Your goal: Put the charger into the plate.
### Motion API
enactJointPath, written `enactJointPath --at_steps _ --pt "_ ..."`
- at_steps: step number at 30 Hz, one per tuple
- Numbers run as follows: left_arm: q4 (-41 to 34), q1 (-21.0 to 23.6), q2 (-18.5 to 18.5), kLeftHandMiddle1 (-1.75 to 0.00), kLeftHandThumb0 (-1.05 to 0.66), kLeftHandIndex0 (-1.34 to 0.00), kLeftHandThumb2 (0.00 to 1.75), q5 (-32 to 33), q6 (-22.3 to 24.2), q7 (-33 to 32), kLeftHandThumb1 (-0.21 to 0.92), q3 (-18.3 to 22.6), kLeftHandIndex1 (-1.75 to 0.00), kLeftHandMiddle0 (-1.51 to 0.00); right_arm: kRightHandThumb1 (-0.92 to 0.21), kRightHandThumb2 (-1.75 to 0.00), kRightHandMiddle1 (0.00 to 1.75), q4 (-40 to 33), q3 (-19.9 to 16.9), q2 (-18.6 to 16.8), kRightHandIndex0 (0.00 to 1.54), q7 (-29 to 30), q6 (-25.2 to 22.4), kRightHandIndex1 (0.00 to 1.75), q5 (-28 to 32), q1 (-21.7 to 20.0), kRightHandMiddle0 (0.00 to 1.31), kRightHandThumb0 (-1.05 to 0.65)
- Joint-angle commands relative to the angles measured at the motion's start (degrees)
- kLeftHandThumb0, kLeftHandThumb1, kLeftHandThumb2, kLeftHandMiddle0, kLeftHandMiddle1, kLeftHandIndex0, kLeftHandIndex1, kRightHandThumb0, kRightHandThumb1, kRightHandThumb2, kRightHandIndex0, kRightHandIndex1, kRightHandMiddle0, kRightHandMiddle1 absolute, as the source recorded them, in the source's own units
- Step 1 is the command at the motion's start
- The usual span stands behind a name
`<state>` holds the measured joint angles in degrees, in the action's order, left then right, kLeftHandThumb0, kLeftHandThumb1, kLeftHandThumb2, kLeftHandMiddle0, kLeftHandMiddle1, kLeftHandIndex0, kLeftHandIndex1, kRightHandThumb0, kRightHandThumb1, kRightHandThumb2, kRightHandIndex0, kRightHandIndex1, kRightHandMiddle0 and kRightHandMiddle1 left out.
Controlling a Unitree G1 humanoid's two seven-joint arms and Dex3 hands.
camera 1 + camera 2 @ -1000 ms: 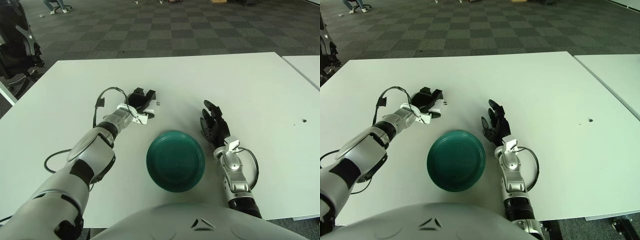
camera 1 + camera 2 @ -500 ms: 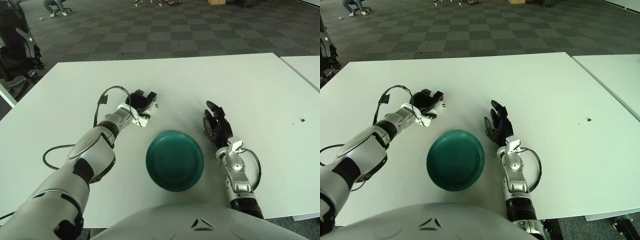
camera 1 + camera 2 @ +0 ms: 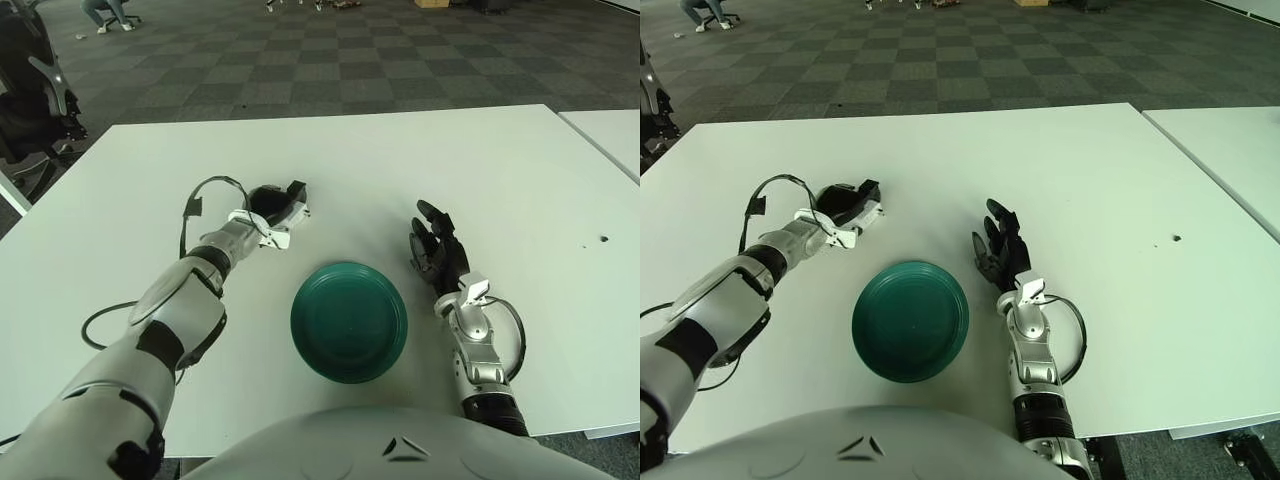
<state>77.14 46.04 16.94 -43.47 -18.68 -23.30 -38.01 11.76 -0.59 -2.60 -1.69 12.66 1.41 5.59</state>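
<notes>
Now the left robot hand [image 3: 277,205] has closed more around the charger [image 3: 291,207] on the bench [image 3: 520,180], apparently grasping; the plate [image 3: 349,320] waits empty.

1. I see the plate [image 3: 349,321] lying on the table [image 3: 520,180], near its front edge.
2. My left hand [image 3: 272,207] is behind the plate and to its left, with the charger [image 3: 291,210] in its fingers.
3. My right hand [image 3: 438,254] hovers above the table just right of the plate.
4. A second table [image 3: 610,135] stands to the right of the plate, beyond a gap.
</notes>
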Motion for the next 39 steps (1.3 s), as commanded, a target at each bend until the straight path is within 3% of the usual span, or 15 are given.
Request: enactJointPath --at_steps 1,5,8,17,22,28,33,39 --pt "-0.3 2.0 3.1 -1.61 0.0 -0.57 1.54 2.6 -2.9 0.8 0.08 3.4 -1.75 -0.82 -0.92 -0.41 0.6 4.3 -0.6 0.1 0.28 0.3 -3.9 0.03 0.5 3.9 0.0 -0.61" --pt "-5.4 3.4 6.8 -1.65 0.0 -0.56 1.53 4.5 -8.3 -3.6 0.1 7.1 -1.75 -0.79 -0.92 -0.42 0.6 4.1 -0.8 -0.2 0.28 0.6 -4.5 0.02 0.8 4.0 0.0 -0.61" --pt "-17.9 1.2 10.3 -1.68 0.0 -0.53 1.51 5.5 -11.9 -6.7 0.14 11.0 -1.75 -0.76 -0.92 -0.42 0.62 5.2 -0.9 -0.5 0.28 1.5 -4.9 0.02 0.2 3.6 0.0 -0.61" --pt "-41.1 -7.4 14.4 -1.72 0.0 -0.49 1.47 1.1 -11.3 -10.9 0.19 14.5 -1.75 -0.7 -0.92 -0.39 0.69 6.5 -0.7 -0.6 0.29 1.4 -4.6 0.02 0.3 3.5 0.0 -0.6" --pt "-48.4 -10.7 15.4 -1.74 0.0 -0.51 1.5 0.2 -12.3 -10.2 0.16 15.4 -1.75 -0.71 -0.92 -0.38 0.69 6.9 -0.7 -0.5 0.29 1.6 -4.6 0.01 0.2 3.3 0.0 -0.63" --pt "-59.4 -15.5 16.0 -1.75 0.0 -0.57 1.59 2.7 -14.5 -4.2 0.09 17.4 -1.75 -0.76 -0.91 -0.37 0.71 7.3 -0.9 -0.7 0.3 1.5 -4.3 0.02 0.7 3.3 0.0 -0.58" --pt "-70.5 -21.3 16.2 -1.73 0.0 -0.59 1.62 10.9 -15.3 7.8 0.05 18.3 -1.75 -0.8 -0.91 -0.38 0.71 7.8 -0.8 -0.7 0.29 1.3 -3.9 0.01 0.5 3.4 0.0 -0.59" --pt "-77.5 -24.8 16.2 -1.69 0.0 -0.61 1.64 20.0 -13.9 21.9 0.02 17.9 -1.75 -0.85 -0.92 -0.38 0.67 9.0 -0.6 -0.5 0.28 1.5 -3.2 0.0 0.0 3.2 0.0 -0.64"
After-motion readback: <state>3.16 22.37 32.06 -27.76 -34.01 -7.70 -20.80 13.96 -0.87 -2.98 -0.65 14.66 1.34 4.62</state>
